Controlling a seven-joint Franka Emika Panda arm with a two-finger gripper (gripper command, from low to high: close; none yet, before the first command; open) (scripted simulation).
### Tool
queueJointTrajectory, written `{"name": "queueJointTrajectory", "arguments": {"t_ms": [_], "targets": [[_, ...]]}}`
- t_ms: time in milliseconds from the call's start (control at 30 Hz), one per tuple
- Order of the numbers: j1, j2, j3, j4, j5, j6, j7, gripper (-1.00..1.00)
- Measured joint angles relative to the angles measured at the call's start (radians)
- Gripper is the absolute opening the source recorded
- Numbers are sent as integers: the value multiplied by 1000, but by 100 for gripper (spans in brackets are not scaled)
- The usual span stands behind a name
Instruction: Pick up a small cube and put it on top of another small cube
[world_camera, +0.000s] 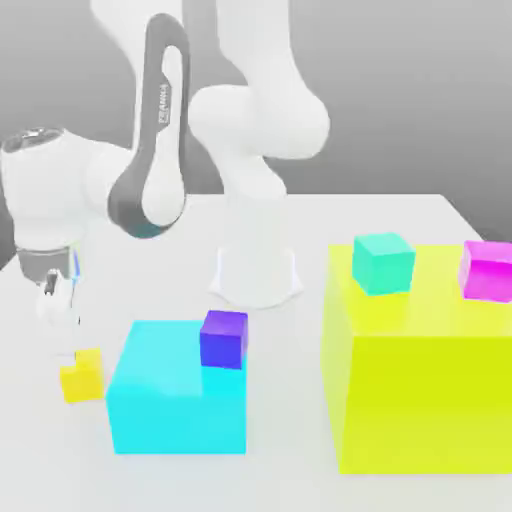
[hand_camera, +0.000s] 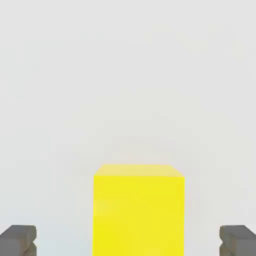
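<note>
The gripper (hand_camera: 128, 241) is wide open and holds nothing. The small yellow cube (hand_camera: 138, 215) sits on the desk (world_camera: 290, 420), between the fingers. It should go straight down, then squeeze gently.

yel sm cube (world_camera: 82, 376), cyan lg block (world_camera: 180, 415)

My hand view's lower edge is cutting off the small yellow cube (hand_camera: 138, 215) and my two fingertips (hand_camera: 18, 241).
</note>
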Motion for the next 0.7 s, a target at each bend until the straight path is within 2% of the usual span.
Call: {"name": "queueJointTrajectory", "arguments": {"t_ms": [67, 100, 367, 533, 700], "targets": [[-40, 72, 49, 12, 37, 59, -28, 0], [-61, 106, 73, 18, 51, 86, -38, -100], [-58, 90, 67, 15, 36, 75, -26, -100], [-19, -79, 4, -16, -63, -62, 47, -100], [108, -252, 82, 20, -87, -262, 118, -100]]}}
